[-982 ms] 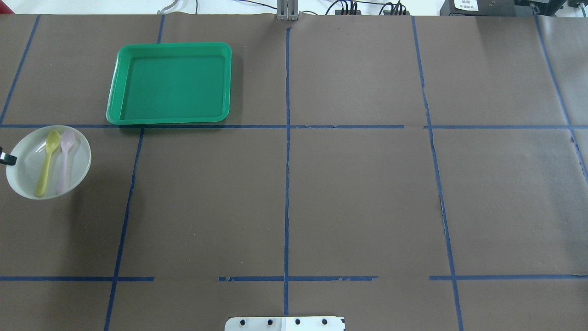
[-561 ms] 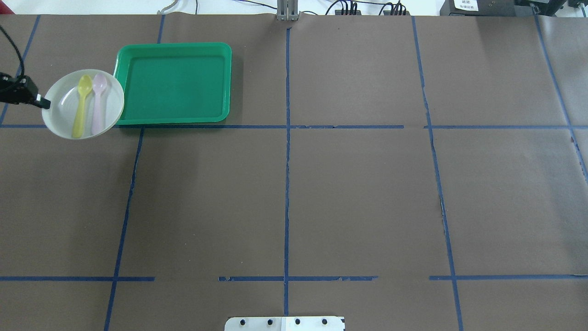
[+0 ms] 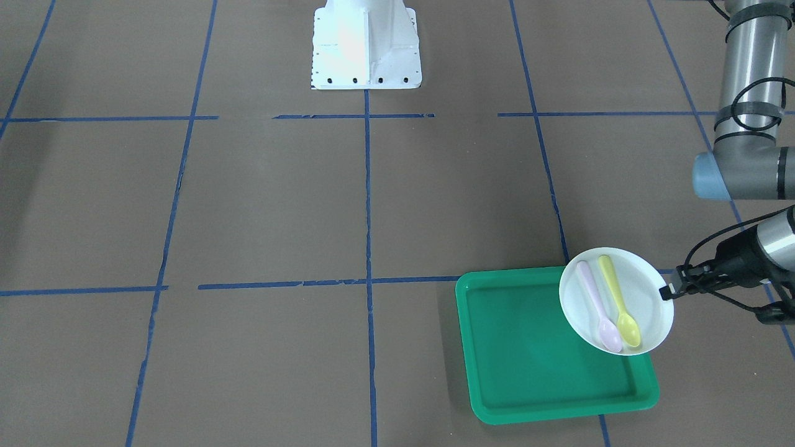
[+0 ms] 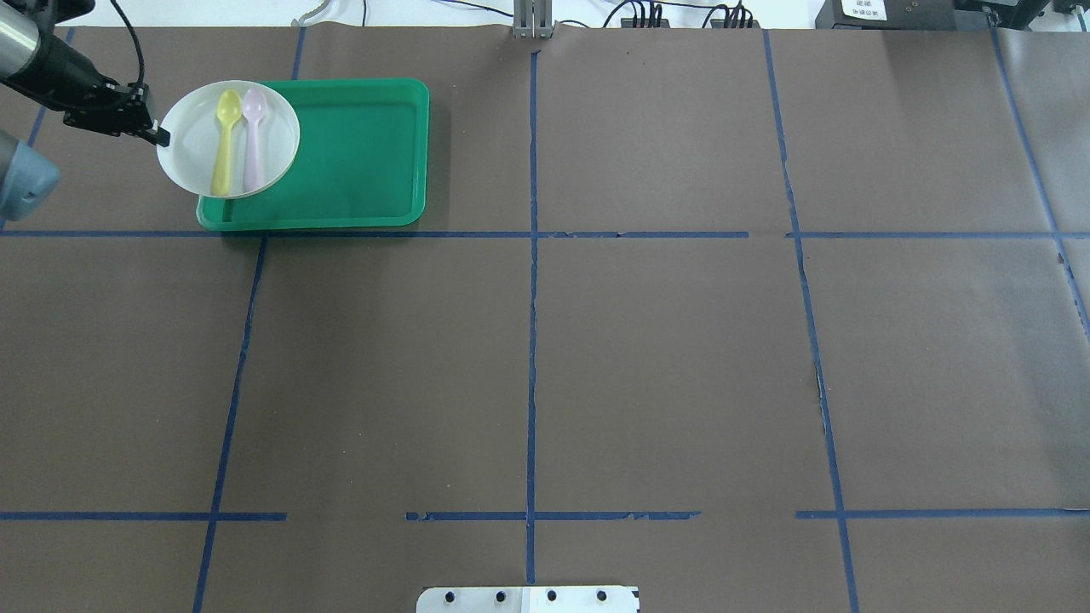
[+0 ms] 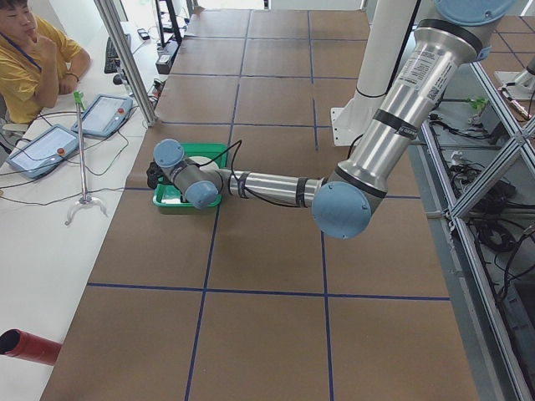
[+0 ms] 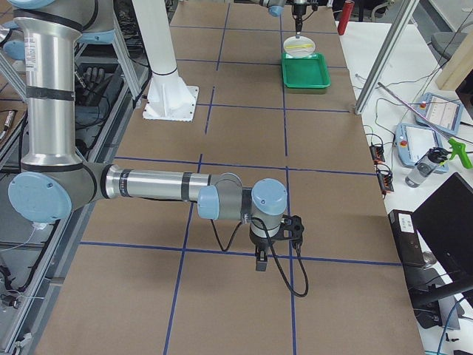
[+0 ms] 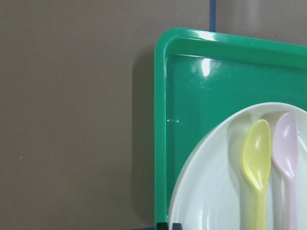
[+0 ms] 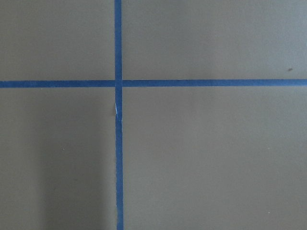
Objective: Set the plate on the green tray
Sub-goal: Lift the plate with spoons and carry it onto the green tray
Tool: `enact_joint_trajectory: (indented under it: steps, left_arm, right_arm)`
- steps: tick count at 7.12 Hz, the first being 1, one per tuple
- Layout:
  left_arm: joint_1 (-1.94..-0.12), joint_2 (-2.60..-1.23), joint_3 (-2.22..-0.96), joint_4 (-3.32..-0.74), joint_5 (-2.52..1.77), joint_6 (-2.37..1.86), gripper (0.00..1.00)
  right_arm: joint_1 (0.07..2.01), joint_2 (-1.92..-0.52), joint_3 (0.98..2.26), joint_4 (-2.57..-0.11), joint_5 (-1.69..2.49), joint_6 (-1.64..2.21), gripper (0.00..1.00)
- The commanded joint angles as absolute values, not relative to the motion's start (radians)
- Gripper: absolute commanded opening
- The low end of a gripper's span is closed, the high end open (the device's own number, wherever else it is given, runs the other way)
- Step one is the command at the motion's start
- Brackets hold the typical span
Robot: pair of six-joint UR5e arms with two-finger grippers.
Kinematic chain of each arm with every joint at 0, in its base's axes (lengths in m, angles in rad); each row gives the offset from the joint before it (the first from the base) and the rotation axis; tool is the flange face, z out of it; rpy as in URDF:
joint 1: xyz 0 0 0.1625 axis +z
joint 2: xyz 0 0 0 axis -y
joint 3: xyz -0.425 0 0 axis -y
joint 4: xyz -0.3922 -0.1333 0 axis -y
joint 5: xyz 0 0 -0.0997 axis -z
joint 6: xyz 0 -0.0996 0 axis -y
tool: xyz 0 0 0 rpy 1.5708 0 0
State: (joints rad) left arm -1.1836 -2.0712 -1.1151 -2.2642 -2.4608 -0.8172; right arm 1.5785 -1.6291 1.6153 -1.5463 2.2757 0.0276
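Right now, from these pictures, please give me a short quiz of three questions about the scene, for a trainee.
1. True or false: the plate lies flat in the centre of the tray.
2. What is on the plate? A) a yellow spoon and a pink spoon; B) one fork; C) nothing.
3. Which hand grips the plate's rim?
Key: 1 false, it is held over the tray's edge; 2 A; 3 the left hand.
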Motion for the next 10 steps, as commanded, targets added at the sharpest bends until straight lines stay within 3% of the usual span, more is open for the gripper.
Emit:
enact_joint_trajectory:
  steps: [1,3,7,8,9,10]
  left_arm:
    - [-1.103,-2.111,-1.034,-2.388,-2.382,-0.911,0.0]
    - [-1.083,-2.214,-0.921,-2.393,-2.356,-0.959,0.0]
    - [-1.049,-2.243,-0.873,-2.405,-2.353,-0.962,0.0]
    - [-1.039,-2.243,-0.873,-2.405,-2.352,-0.962,0.1]
    - [-1.037,-2.237,-0.88,-2.405,-2.349,-0.963,0.83]
    - [-1.052,-2.232,-0.902,-2.395,-2.345,-1.004,1.0]
  right_arm:
    - [1.578,-1.629,1.615,-1.546,2.276,0.028,1.0]
    - [1.578,-1.629,1.615,-1.548,2.276,0.028,1.0]
    - [1.578,-1.629,1.615,-1.546,2.275,0.028,1.0]
    - [1.578,-1.629,1.615,-1.546,2.275,0.028,1.0]
    - [1.578,-1.631,1.615,-1.546,2.275,0.028,1.0]
    - [1.578,-1.629,1.615,-1.546,2.275,0.028,1.0]
